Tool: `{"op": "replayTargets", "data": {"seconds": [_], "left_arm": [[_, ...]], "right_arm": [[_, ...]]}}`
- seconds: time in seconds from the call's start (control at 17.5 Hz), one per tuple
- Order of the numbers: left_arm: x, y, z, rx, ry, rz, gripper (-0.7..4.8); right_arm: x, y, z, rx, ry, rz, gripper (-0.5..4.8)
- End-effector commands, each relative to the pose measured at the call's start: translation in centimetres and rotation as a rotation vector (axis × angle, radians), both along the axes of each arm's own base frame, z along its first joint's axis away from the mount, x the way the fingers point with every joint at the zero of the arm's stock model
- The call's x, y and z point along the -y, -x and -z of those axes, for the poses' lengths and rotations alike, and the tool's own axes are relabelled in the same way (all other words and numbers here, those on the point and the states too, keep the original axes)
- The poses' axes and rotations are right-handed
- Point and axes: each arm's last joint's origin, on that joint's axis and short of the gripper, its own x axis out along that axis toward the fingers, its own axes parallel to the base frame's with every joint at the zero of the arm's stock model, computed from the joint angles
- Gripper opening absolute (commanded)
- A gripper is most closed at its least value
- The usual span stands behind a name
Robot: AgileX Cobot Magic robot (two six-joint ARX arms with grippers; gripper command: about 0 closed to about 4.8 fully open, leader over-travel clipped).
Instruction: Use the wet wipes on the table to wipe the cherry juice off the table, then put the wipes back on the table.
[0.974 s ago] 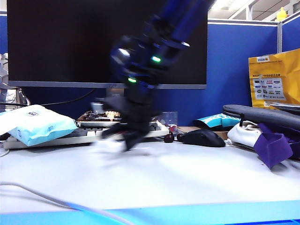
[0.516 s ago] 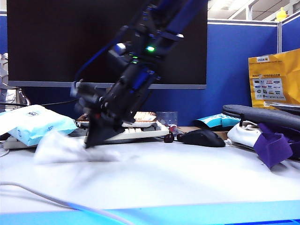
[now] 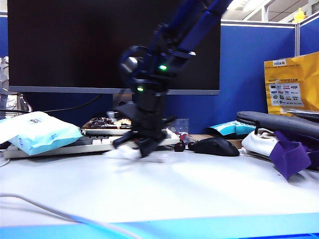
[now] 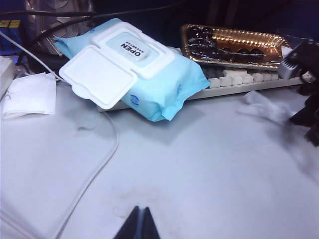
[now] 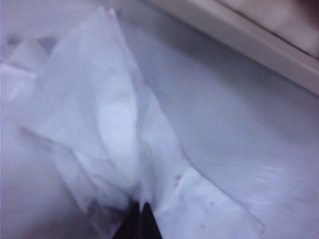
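The right gripper (image 5: 140, 213) was seen clamped tight on the wet wipes (image 5: 112, 134), a crumpled white sheet flecked with faint pink, which was pressed onto the surface (image 3: 199, 189) just in front of the keyboard (image 3: 94, 144) and left of the cherries (image 3: 184, 146) and the mouse (image 3: 216, 146). The left gripper (image 4: 140, 224) was held fully closed and empty above the near part of the surface, with the light-blue wipes packet (image 4: 130, 67), a white cable (image 4: 94, 174) and the tray of cherries (image 4: 230, 45) lying beyond it.

Office cubicle: monitor (image 3: 99, 45), keyboard (image 3: 75, 144), partition (image 3: 254, 69).
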Motion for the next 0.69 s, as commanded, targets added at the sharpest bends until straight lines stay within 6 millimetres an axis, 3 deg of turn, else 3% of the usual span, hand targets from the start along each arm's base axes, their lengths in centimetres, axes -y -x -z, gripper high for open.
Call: {"op": "replayTargets", "data": {"seconds": [0.06,0.29,0.4,0.52,0.69], "left_arm": [[0.0,0.0,0.1,-0.010,0.000,0.004,-0.03],[0.0,0.0,0.1,-0.010,0.000,0.004,-0.04],[0.0,0.0,0.1,-0.010,0.000,0.004,-0.04],[0.0,0.0,0.1,-0.010,0.000,0.004,-0.04],[0.0,0.0,0.1,-0.010,0.000,0.004,-0.04]], "right_arm": [[0.4,1.5,2.8,-0.352,-0.133,-0.169,-0.01],[-0.9,4.3,2.7,-0.752,-0.453,-0.407,-0.01],[-0.9,4.2,2.6,-0.700,-0.367,-0.342,-0.01],[-0.5,3.1,2.7,-0.538,-0.247,-0.203,-0.01],[1.9,0.3,2.6,-0.339,-0.166,0.083,-0.01]]}}
